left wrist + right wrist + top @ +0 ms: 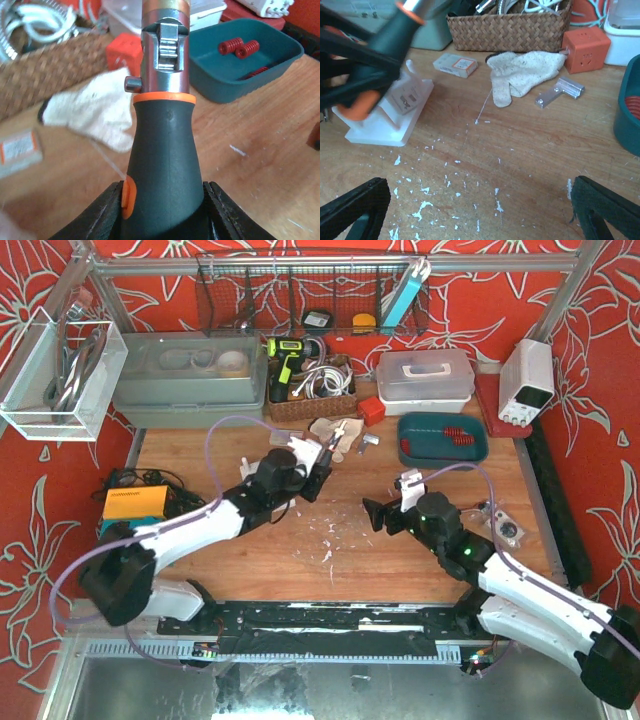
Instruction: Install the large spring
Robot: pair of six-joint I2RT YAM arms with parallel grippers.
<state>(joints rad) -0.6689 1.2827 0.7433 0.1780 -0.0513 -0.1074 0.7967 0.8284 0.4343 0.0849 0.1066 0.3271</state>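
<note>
From overhead, my left gripper (318, 472) hangs above the middle of the table (440, 560), near a white glove (335, 432). At this size I cannot judge how its jaws stand. My right gripper (380, 512) is well apart from it, to the right and nearer the bases. The red springs (455, 435) lie in the teal tray (405, 440) at the back right, touched by neither arm.

On the left wrist camera, the two fingers (100, 220) are closed against the dark green handle of a screwdriver (165, 160), one on each side. Its orange ring and metal collar point away from the camera. Beyond it the springs sit loose in the tray, two of them side by side and one apart. An orange cube (120, 52) is beside the glove.

On the right wrist camera, the fingers are spread wide with only bare wood and white flecks between them. The screwdriver shows blurred at upper left, over a white block (385, 125). A metal bracket (560, 92) lies beside the glove, in front of a wicker basket (510, 30).
</note>
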